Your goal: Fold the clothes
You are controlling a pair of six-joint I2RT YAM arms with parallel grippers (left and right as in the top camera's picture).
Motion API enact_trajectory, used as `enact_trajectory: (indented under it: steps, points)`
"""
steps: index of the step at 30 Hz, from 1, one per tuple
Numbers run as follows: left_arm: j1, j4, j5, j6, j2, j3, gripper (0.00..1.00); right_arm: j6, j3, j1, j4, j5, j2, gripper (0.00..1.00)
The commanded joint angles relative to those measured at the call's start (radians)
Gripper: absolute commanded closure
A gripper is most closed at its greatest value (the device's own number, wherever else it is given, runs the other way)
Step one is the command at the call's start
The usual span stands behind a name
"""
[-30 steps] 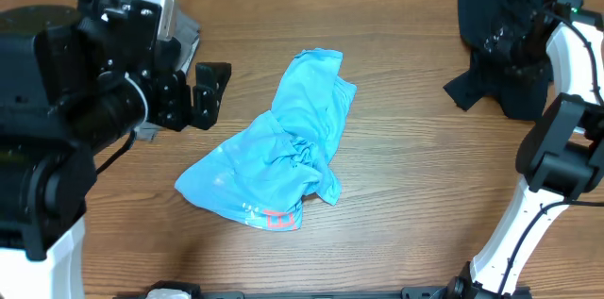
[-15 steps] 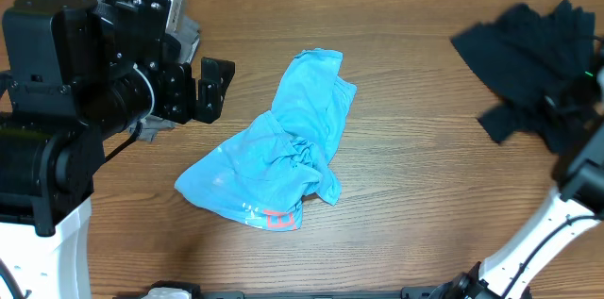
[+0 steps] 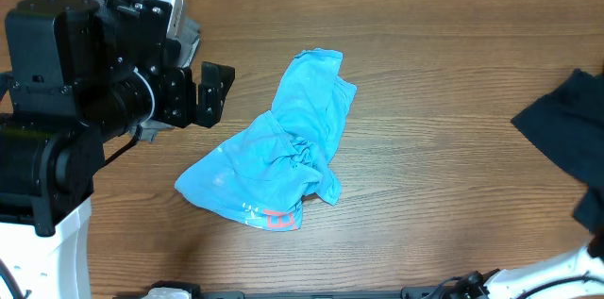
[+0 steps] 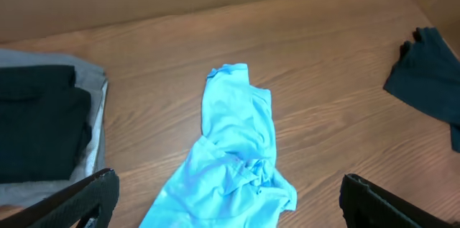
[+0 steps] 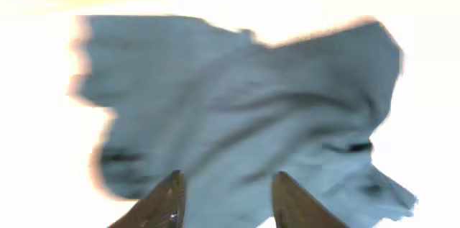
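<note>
The blue shirt (image 3: 283, 153) lies crumpled in the middle of the table (image 3: 425, 73). It is a long heap that runs from 1 o'clock to 7 o'clock, narrow at the far end and bunched at the near end, where a small red print shows at the hem. Nothing touches it and it is not yet spread, so I judge that the folding of this shirt has not begun.

The left gripper (image 3: 219, 94) hovers at about 10 o'clock from the shirt, near it but apart. Its jaws are fully wide and hold nothing. In the left wrist view the two fingers (image 4: 93, 195) frame the shirt from both sides, so the arm seems placed there to look at the heap and to choose an edge or corner to take.

At 9 o'clock from the shirt in that view is a stack (image 4: 43, 127) of black cloth on grey cloth. It looks folded, probably finished pieces put aside so they do not disturb the work area.

At 3 o'clock, at the edge of the overhead picture, a dark shirt (image 3: 566, 129) lies loose and well apart from the blue one.

The right gripper (image 5: 228, 199) is not seen from overhead. Its own camera is very bright and blurred. It shows the two fingers partly apart over a spread cloth, and nothing seems pinched between them.
</note>
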Motion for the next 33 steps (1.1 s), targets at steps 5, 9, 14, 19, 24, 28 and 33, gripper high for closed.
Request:
enact_trajectory:
  steps: [5,9,14,19,24,28,33]
  points:
    - [0.003,-0.09,0.001,0.008,0.027,-0.01,0.0,-0.311,0.013,0.233,0.049,-0.596,-0.15,0.4]
    - [-0.014,-0.122,0.001,0.005,0.074,-0.042,0.0,-0.392,0.012,0.422,-0.031,-0.577,-0.149,0.42]
    - [-0.14,-0.107,-0.068,0.008,0.188,-0.165,0.04,-0.376,0.012,0.665,-0.049,-0.418,-0.148,0.41]
    - [-0.277,-0.107,-0.151,-0.034,0.318,-0.266,0.11,-0.294,0.012,0.739,-0.09,-0.33,-0.148,0.38]
    - [-0.393,-0.115,-0.158,-0.138,0.403,-0.36,0.16,-0.292,0.012,0.729,-0.126,-0.328,-0.148,0.36]
    - [-0.471,-0.064,-0.235,-0.248,0.42,-0.471,0.11,-0.293,0.012,0.713,-0.147,-0.325,-0.148,0.35]
    - [-0.542,0.097,-0.234,-0.311,0.425,-0.641,0.11,-0.292,0.011,0.715,-0.147,-0.326,-0.148,0.34]
